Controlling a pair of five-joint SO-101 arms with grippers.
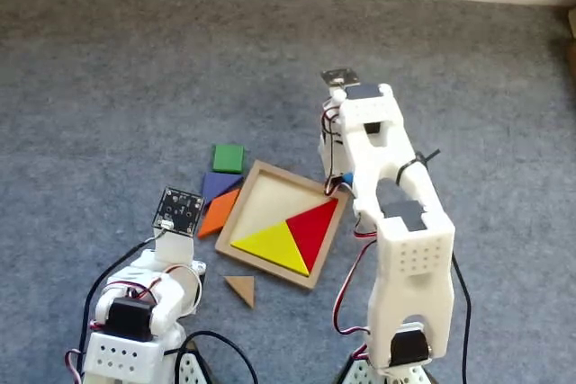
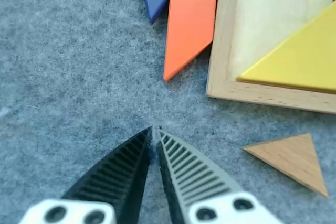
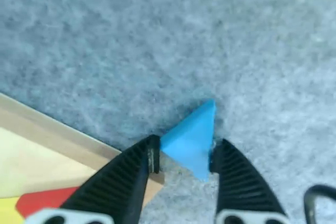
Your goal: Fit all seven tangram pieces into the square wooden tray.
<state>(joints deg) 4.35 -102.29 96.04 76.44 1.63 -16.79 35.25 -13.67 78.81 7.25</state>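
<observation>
Beside tray (image 3: 63, 136) corner | right jaws clamp light-blue triangle (image 3: 191, 137), mostly arm-hidden overhead | left jaws closed, empty.

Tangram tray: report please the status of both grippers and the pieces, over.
Left gripper shut, empty. Right gripper shut on light blue triangle beside tray. Yellow triangle and red triangle seated in tray; nothing in the way.

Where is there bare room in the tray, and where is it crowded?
Bare: the tray's half bordered by the yellow triangle and red triangle. Crowded: outside the rim by the green square, blue piece and orange piece, and the corner where the right gripper pinches a light-blue triangle.
</observation>
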